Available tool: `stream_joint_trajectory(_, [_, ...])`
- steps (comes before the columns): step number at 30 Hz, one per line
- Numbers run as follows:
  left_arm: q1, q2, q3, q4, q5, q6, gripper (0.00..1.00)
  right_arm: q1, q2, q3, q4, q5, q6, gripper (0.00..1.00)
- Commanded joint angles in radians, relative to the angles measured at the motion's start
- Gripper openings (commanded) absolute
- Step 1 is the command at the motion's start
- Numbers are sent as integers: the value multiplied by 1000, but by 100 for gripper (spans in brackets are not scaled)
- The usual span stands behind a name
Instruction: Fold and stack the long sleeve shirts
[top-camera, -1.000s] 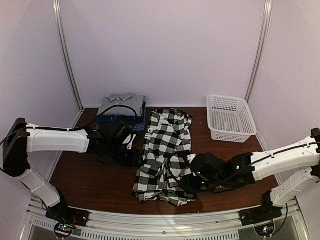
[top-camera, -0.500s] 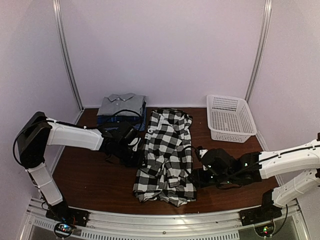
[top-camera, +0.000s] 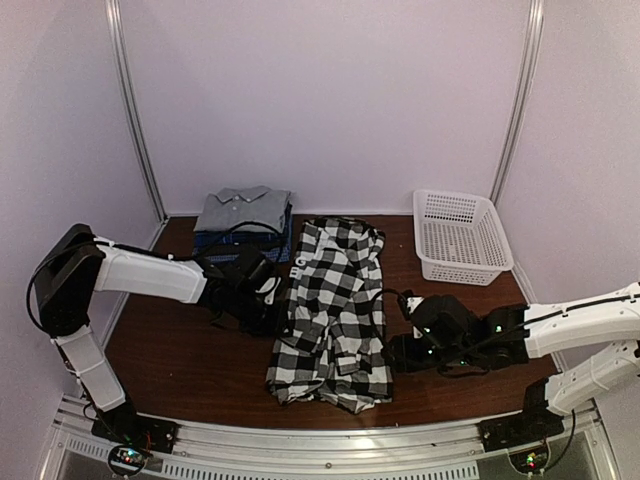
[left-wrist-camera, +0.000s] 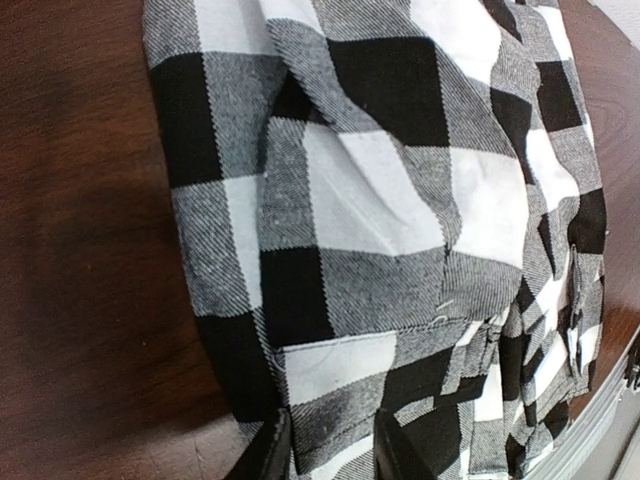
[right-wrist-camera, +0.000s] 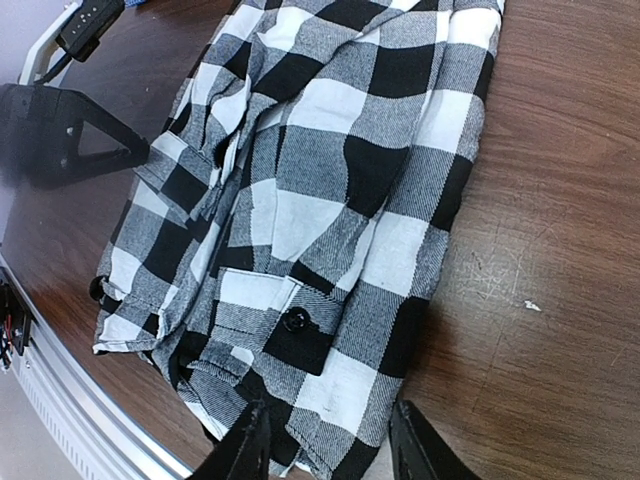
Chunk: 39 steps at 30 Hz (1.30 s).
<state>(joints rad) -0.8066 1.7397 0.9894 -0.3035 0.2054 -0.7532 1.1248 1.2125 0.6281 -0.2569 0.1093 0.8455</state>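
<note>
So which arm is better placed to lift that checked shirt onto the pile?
Probably left: the left gripper sits at the edge of the checked shirt nearest the pile; the right gripper is at the opposite edge.

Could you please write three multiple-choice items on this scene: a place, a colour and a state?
1. Where does the white basket stand? A) near left B) far right of the table C) centre front
2. What colour is the top shirt of the stack? A) red B) checked C) grey
3. The checked shirt is: A) lying on the table B) lifted in the air C) inside the basket
Answers: 1 B, seen at far right; 2 C, grey collar on top; 3 A, flat on the tabletop.
</note>
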Motion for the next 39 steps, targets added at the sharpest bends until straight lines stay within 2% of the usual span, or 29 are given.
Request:
stream_joint_trajectory(1, [-10,14,-19,48,7,-14,26,-10,-20,-18,18,5,13,43])
stream_joint_trajectory(6, [-27,8,-28,53,11,-25,18,-11,-12,-28,32,-3,18,42])
stream_joint_trajectory(14, [-45,-12,-55,62,23,-42,0,-13,9,-41,59,-17,22,42])
stream_joint_trajectory(34, [-57,-69,-119,47,60,-45,0,-35,52,-113,155,-67,45,43])
stream_joint_trajectory(39, [-57,-85,-124,45,58,-38,7,-46,44,-147,186,-98,63,43])
